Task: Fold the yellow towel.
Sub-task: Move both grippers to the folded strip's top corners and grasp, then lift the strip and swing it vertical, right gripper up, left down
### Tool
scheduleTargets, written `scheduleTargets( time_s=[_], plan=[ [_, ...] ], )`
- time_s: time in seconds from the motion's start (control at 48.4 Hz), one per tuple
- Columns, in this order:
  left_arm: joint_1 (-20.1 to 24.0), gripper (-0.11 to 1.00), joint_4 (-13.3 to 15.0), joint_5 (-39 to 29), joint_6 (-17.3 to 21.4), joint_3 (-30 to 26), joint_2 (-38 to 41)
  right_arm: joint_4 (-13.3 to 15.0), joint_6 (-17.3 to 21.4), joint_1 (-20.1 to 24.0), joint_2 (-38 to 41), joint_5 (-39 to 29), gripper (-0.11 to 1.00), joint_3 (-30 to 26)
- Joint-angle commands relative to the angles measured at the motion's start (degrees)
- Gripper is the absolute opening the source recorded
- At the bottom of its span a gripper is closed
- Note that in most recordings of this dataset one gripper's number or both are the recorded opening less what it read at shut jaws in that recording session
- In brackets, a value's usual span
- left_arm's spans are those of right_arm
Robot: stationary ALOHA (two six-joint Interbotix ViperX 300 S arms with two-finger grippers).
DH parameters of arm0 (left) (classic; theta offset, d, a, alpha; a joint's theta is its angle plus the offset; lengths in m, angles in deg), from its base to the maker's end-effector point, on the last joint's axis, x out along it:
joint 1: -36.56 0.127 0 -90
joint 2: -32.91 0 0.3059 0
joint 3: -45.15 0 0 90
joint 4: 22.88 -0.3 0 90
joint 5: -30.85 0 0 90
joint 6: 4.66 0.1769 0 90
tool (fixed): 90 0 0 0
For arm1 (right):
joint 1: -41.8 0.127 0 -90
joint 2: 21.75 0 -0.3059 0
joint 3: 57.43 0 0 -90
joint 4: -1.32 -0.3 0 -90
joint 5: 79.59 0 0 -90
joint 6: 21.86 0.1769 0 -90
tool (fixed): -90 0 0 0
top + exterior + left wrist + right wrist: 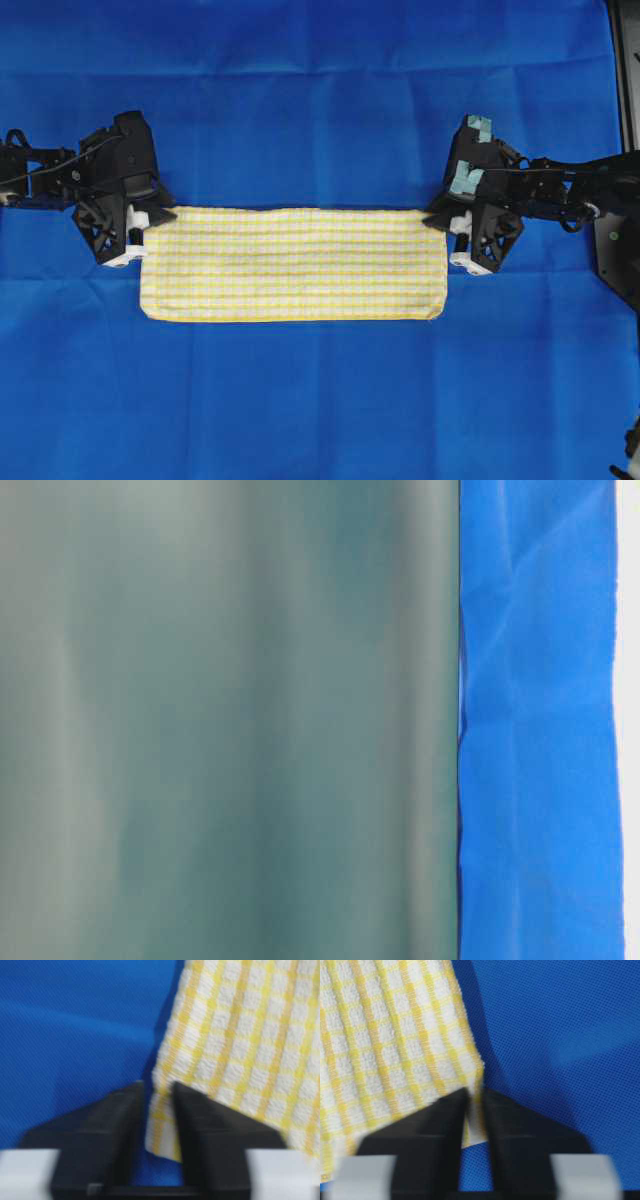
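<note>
We are clamping the yellow towel [290, 264] with left hand [140, 232] and right hand [452, 240] at its far corners, long axis spanning between us.

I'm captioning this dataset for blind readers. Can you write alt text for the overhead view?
A yellow towel lies flat as a wide strip on a blue cloth, pinched at its two upper corners by the left gripper and the right gripper. Both black arms reach in from the picture's side edges.
</note>
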Motion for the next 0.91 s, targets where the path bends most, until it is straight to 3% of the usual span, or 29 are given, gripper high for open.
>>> scheduleTargets(
  time_s=[0.0, 0.062, 0.372, 0.641, 0.889],
  plan=[
    [0.1, 0.11, -0.1, -0.9, 0.1, -0.8, -0.3, 0.4, -0.1, -0.1, -0.3, 0.2, 0.08, -0.6],
    [0.2, 0.01, -0.1, -1.0, 0.1, -0.7, -0.3, 0.4, -0.1, -0.1, -0.3, 0.2, 0.01, -0.6],
    [2.6, 0.01, -0.1, -2.1, 0.0, -2.2, -1.3, 0.4, 0.5, -0.1, -1.5, 0.4, 0.01, -0.5],
    [2.8, 0.01, -0.1, -9.0, -0.2, -5.2, -7.4, 0.4, 0.2, -0.2, -9.9, -1.3, 0.01, -0.3],
    [2.8, 0.01, -0.1, -12.9, -0.5, -6.0, -14.3, 2.4, 0.2, -0.9, -18.8, -6.8, 0.01, -0.8]
  ],
)
